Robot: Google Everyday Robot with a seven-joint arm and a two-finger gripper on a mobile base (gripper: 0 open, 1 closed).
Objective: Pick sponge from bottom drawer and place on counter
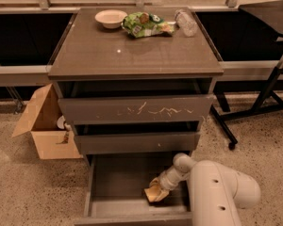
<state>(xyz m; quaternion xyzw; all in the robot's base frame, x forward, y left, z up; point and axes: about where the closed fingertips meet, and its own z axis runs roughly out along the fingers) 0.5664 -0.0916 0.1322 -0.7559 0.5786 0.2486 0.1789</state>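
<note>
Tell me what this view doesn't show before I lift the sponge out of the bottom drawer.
Camera view:
- Tool, low in the bottom drawer at the sponge: its fingers are in view, closing on the sponge, but whether the hold is firm is unclear.
- Sponge: partly under the tool.
- Drawer floor, right side: behind the arm; the drawer front is cut off by the bottom edge.
- Cardboard box contents: too dark to tell.
</note>
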